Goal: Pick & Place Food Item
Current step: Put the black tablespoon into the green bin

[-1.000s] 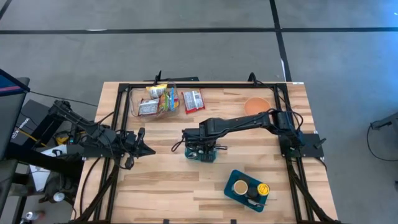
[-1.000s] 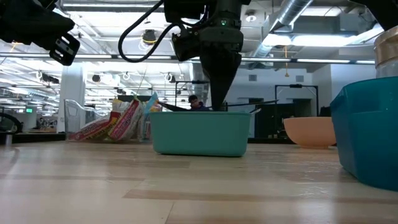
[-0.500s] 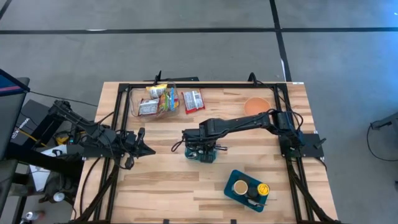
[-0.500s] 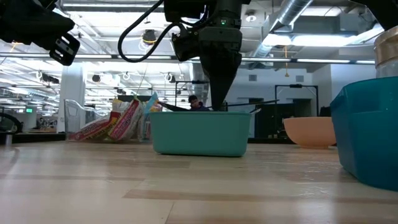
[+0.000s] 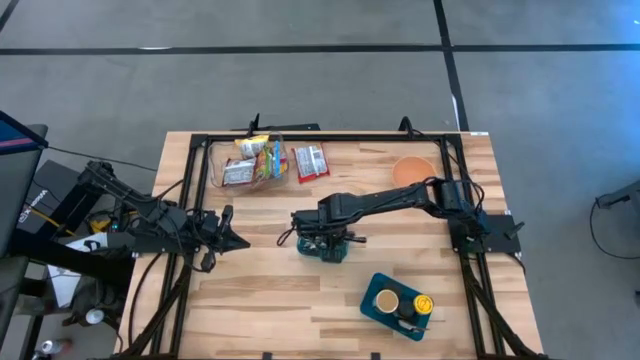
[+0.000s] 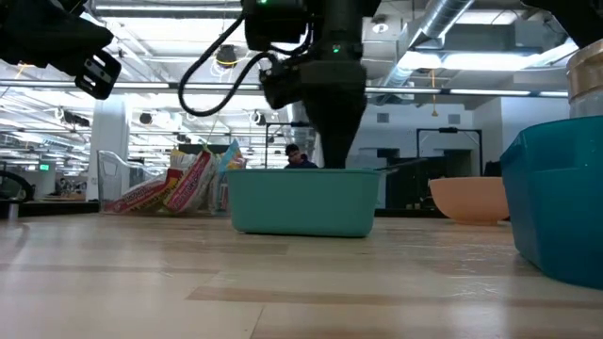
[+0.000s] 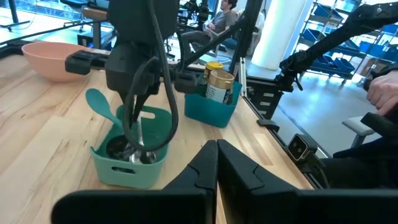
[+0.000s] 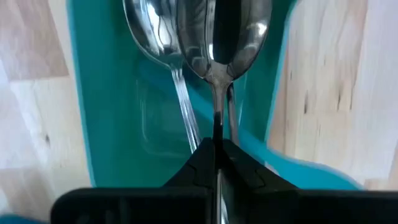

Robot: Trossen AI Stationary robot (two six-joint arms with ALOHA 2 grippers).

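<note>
Both arms are dark, near-black, built of slim jointed links on black frame mounts. The right arm (image 5: 400,198) carries looping black cables by its wrist and a small green light. Each gripper ends in two tapering matte black fingers (image 7: 233,168).

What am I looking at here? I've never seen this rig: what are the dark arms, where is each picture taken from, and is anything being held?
Two dark robot arms work at a wooden table. One picture looks straight down, one looks level across the tabletop, and one comes from each wrist. The right gripper reaches down into a small teal bin at mid-table, shut on the handle of a metal spoon; a second spoon lies beside it in the bin. The left gripper waits shut near the left edge. Also on the table: a clear bin of snack packets, a peach bowl, and a teal container holding cans.
</note>
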